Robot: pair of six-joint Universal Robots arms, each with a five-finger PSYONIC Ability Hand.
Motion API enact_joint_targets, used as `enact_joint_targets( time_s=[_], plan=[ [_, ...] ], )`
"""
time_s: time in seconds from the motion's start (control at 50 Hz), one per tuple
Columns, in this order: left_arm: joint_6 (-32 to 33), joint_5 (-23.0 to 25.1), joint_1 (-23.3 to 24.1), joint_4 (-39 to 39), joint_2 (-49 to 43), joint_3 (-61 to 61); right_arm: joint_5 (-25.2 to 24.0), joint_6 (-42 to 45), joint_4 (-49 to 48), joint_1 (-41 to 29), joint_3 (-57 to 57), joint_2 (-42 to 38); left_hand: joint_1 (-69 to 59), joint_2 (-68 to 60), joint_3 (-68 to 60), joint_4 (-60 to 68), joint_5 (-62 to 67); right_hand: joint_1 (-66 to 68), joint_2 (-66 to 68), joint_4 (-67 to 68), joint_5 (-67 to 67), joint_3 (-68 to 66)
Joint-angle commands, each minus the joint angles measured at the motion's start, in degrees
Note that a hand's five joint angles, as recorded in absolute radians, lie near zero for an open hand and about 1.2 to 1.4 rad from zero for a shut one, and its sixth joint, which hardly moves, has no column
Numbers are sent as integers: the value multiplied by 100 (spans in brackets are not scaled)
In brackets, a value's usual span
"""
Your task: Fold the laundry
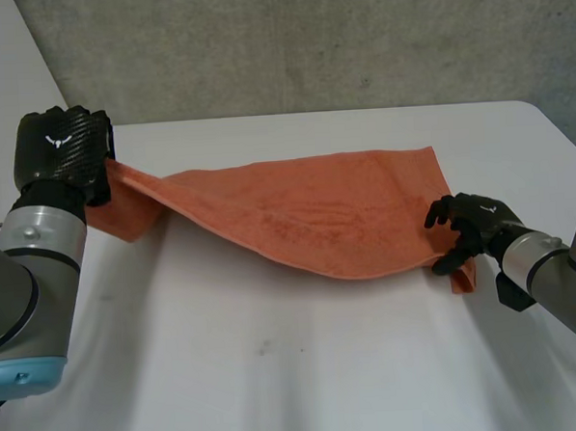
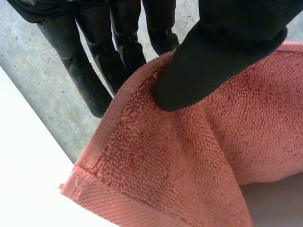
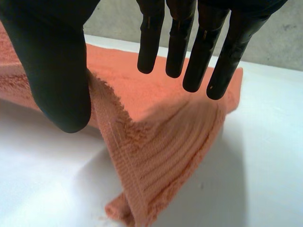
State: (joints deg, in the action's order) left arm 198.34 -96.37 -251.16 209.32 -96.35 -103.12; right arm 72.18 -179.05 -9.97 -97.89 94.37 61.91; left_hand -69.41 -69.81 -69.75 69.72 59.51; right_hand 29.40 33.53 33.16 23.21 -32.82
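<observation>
An orange towel [image 1: 317, 209] lies stretched across the white table [image 1: 277, 371]. Its left end is lifted off the surface. My left hand [image 1: 58, 150] is raised at the table's left edge and holds that end. In the left wrist view its thumb [image 2: 222, 42] presses the towel [image 2: 189, 161] near a hemmed corner against the fingers [image 2: 90, 71] behind it. My right hand [image 1: 474, 227] hovers at the towel's right near corner. In the right wrist view its fingers [image 3: 203, 52] are straight and stand apart from the thumb [image 3: 52, 61]. The folded corner [image 3: 161, 142] rises between them, brushing the thumb.
A grey wall [image 1: 308, 41] runs behind the table's far edge. Bare white tabletop stretches in front of the towel toward me, and a strip of it shows to the right of the towel's corner [image 3: 270, 142].
</observation>
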Motion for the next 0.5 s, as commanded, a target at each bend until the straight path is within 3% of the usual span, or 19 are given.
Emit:
enact_joint_targets(
  time_s=[0.02,0.3,0.5],
  plan=[
    [-23,4,-82,-57,-77,143,42,-60,22,138,196,5,-1059,-1019,-1025,1028,1049,558,145,182,177,-216],
    [-41,-5,-153,-233,-95,398,77,2,-391,305,486,14,-1059,-1019,-1025,1028,1049,810,397,435,429,-468],
    [-67,-22,-161,-242,-95,390,647,221,-857,340,337,-118,-1059,-1019,-1025,1028,1049,1616,1203,1240,1235,-1274]
  ],
)
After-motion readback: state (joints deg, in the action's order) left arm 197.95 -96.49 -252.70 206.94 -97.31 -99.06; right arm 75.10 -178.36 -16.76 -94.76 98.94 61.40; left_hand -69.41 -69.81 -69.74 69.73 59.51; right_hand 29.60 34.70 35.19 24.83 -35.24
